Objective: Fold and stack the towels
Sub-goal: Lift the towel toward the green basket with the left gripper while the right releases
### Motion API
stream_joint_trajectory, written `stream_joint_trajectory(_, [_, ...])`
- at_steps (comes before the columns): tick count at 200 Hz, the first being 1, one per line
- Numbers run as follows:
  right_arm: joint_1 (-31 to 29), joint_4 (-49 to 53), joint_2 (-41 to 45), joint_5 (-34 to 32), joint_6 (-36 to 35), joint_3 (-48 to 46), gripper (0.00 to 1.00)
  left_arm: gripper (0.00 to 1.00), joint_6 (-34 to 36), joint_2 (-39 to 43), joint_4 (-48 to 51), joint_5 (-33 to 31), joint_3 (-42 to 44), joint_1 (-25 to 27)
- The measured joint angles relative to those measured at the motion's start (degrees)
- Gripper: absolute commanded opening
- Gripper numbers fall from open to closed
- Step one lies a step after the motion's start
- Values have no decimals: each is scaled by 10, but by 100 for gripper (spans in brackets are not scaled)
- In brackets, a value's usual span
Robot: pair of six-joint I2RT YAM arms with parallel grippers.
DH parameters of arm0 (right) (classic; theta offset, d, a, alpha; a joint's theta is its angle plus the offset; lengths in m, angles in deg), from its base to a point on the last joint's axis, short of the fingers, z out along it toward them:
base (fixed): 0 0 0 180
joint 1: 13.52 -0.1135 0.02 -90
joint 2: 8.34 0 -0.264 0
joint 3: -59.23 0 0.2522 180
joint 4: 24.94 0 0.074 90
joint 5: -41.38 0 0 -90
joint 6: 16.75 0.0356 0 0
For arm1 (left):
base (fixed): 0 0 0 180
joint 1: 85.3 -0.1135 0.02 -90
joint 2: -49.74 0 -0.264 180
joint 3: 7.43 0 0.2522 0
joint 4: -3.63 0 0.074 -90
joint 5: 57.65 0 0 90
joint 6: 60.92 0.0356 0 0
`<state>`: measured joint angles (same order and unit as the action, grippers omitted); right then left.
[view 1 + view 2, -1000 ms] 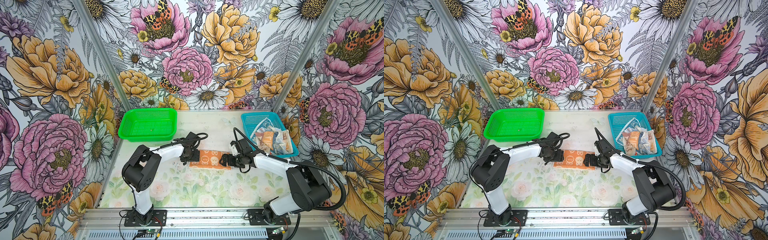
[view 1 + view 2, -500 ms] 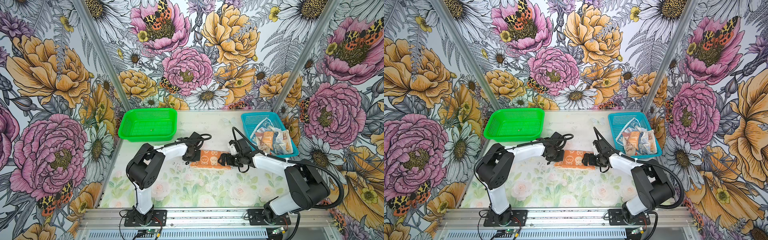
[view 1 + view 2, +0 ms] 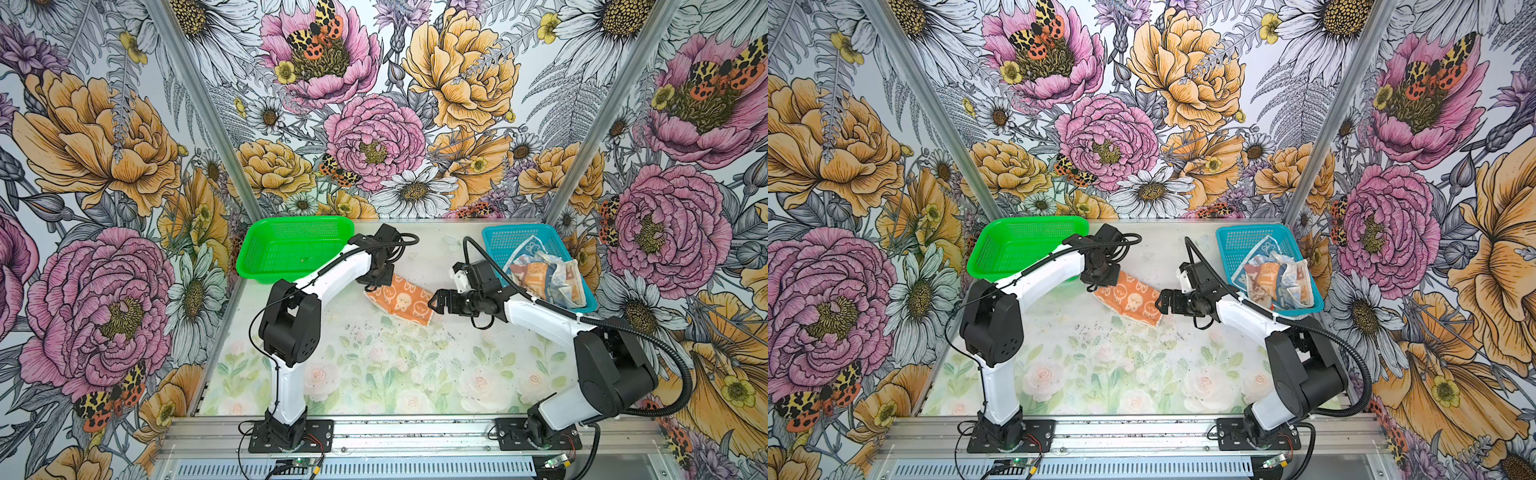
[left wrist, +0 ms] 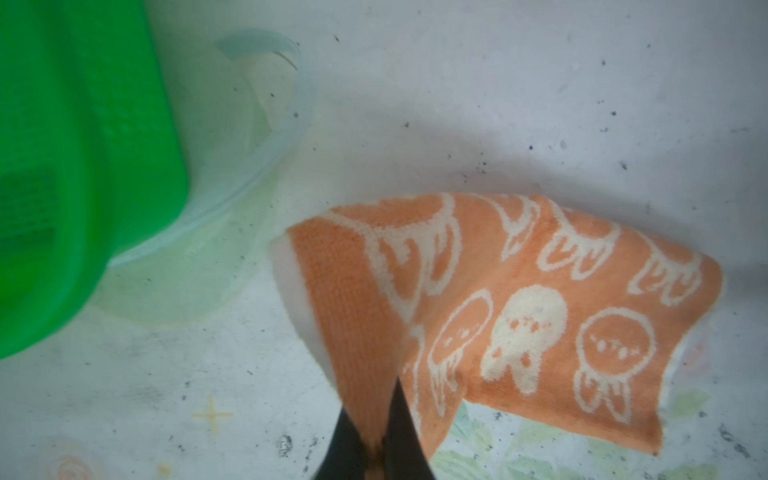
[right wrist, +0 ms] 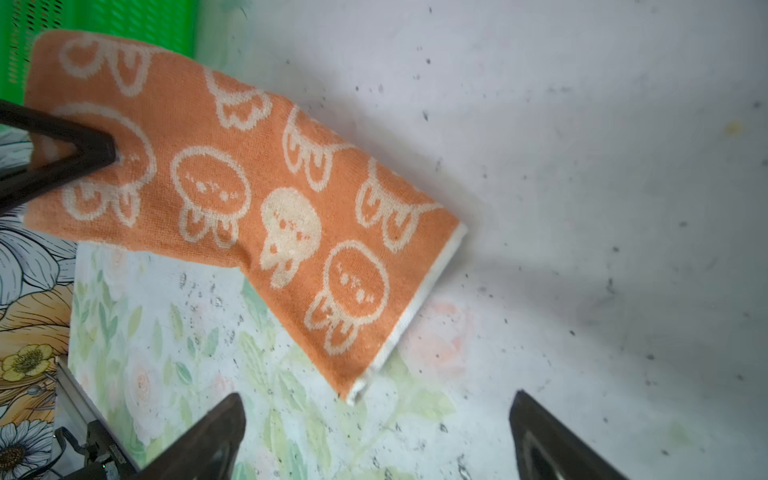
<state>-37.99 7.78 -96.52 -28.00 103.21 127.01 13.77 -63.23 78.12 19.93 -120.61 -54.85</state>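
A folded orange towel [image 3: 402, 297] [image 3: 1130, 300] printed with cream rabbits slants across the middle of the table. My left gripper [image 3: 376, 283] [image 3: 1100, 283] [image 4: 374, 415] is shut on the towel's back-left end, which is raised off the table beside the green basket. The towel's other end [image 5: 399, 316] lies on the table. My right gripper [image 3: 434, 301] [image 3: 1158, 302] [image 5: 377, 395] stands open just beyond that end, holding nothing. More towels [image 3: 544, 276] [image 3: 1275, 279] lie crumpled in the blue basket.
A green basket [image 3: 246, 261] [image 3: 978, 259] [image 4: 83, 166] stands at the back left, close to the left gripper. The blue basket [image 3: 494, 237] [image 3: 1227, 245] sits at the back right, behind the right arm. Flowered walls enclose the table on three sides.
The left gripper has shut on the orange towel's end and pulled it up and back toward the green basket, so the towel now slants. The right gripper stayed open and drew back slightly.
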Motion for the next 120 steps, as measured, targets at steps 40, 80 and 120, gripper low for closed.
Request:
stream_joint_trajectory(40, [-9, 14, -11, 15, 0, 86, 99, 0, 49, -53, 63, -54, -144, -35])
stream_joint_trajectory(80, [-21, 29, -44, 36, 6, 155, 99, 0, 85, -117, 96, -80, -278, -63])
stream_joint_trajectory(120, [-33, 42, -74, 36, 6, 203, 99, 0, 143, -149, 104, -139, -339, -86])
